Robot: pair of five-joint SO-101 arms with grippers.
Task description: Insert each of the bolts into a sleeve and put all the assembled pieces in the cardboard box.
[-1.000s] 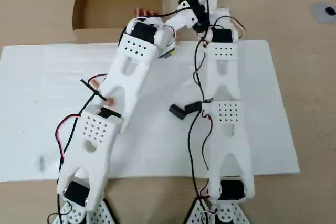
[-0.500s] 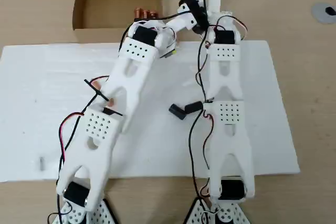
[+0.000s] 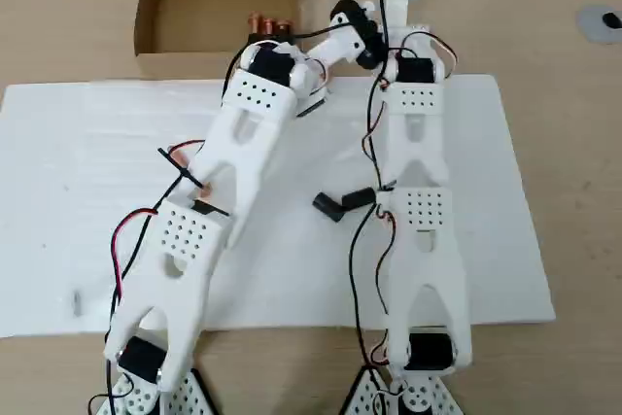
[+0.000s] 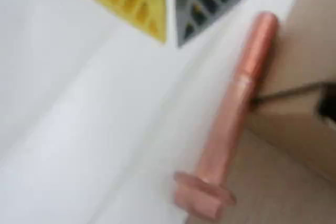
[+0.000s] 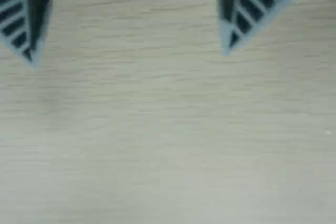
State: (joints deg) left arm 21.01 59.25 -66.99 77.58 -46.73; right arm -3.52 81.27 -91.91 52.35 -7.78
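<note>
A copper bolt (image 4: 237, 109) with a flanged head lies along the edge of the white mat (image 4: 89, 129), next to bare table wood. My left gripper (image 4: 171, 39) hovers just off its plain end, the yellow and grey tips touching and holding nothing. From above, the left arm leans across the mat, its gripper (image 3: 313, 99) near the far edge. Several copper pieces (image 3: 269, 24) stand by the near right corner of the cardboard box (image 3: 155, 7). My right gripper (image 5: 130, 55) hangs open over bare wood.
The right arm (image 3: 416, 143) stretches straight to the far side of the table. A small grey piece (image 3: 76, 303) lies near the mat's front left edge. A grey disc (image 3: 603, 21) sits at the far right.
The left arm's wrist has shifted slightly nearer and to the right, uncovering more of the copper pieces. The right arm's wrist has barely moved.
</note>
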